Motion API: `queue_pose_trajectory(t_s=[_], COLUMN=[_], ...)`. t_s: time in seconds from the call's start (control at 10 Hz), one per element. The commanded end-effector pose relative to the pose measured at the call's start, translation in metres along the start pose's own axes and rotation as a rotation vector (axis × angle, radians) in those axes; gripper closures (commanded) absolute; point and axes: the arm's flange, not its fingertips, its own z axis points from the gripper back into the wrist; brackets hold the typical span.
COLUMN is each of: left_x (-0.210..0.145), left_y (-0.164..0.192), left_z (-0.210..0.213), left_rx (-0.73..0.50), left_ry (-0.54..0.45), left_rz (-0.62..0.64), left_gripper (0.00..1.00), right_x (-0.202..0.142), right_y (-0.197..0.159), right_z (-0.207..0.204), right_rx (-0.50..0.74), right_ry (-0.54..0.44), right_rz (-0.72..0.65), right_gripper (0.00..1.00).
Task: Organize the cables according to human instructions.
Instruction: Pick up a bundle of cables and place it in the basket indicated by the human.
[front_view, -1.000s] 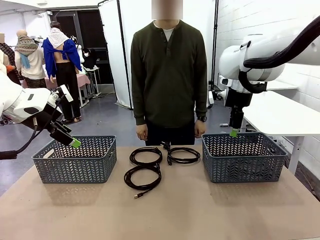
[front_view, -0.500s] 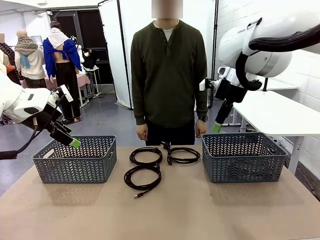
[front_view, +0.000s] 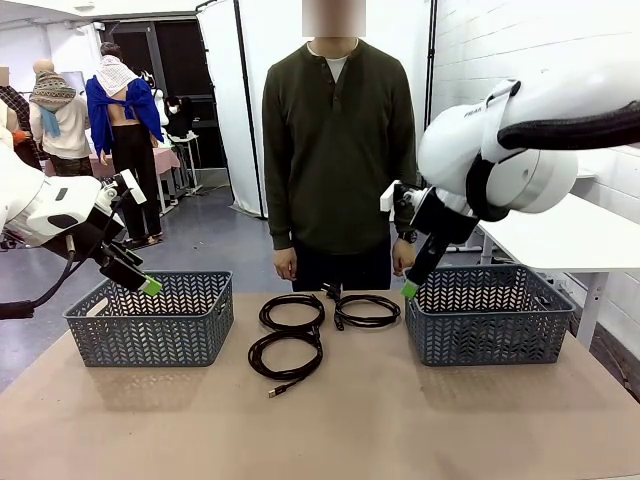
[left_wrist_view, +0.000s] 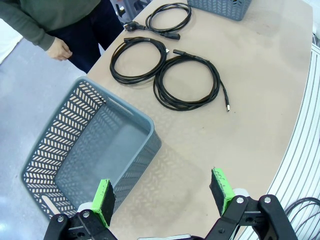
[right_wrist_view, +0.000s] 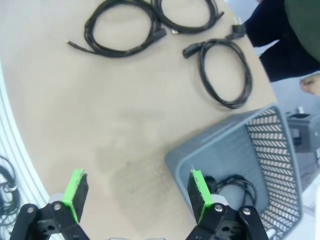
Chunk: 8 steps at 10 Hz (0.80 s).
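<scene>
Three cables (front_view: 300, 331) lie coiled on the surface (front_view: 330, 430) just beside the right basket (front_view: 485, 335), a fourth (right_wrist_view: 231, 186) already inside it, so the right tool (right_wrist_view: 136, 185) hovers at its cable-side corner, fingers apart and empty, likely awaiting the person's (front_view: 338, 150) word, while the left tool (left_wrist_view: 161, 182), also apart, hangs well beyond the cables.

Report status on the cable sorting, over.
Left gripper open, empty; right gripper open, empty. Three coiled cables on table, fourth cable in right basket. Person's hands down, off the cables.

The left hand (left_wrist_view: 162, 197) and right hand (right_wrist_view: 137, 192) both hover, jaws spread wide, holding nothing.
</scene>
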Motion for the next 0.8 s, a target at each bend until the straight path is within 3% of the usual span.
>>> queue_pose_trajectory(t_s=[0.0, 0.7], left_x=[-0.002, -0.002], left_y=[0.002, 0.002], left_z=[-0.001, -0.001], left_rx=[-0.01, -0.01], left_ry=[-0.008, -0.008], left_rz=[-0.004, -0.004], left_gripper=[0.0, 0.0], right_x=[-0.003, 0.0], right_y=[0.02, 0.011], right_z=[-0.009, -0.007], right_rx=[-0.018, -0.001], right_ry=[-0.021, -0.001], right_rz=[-0.017, 0.0], right_gripper=[0.0, 0.0])
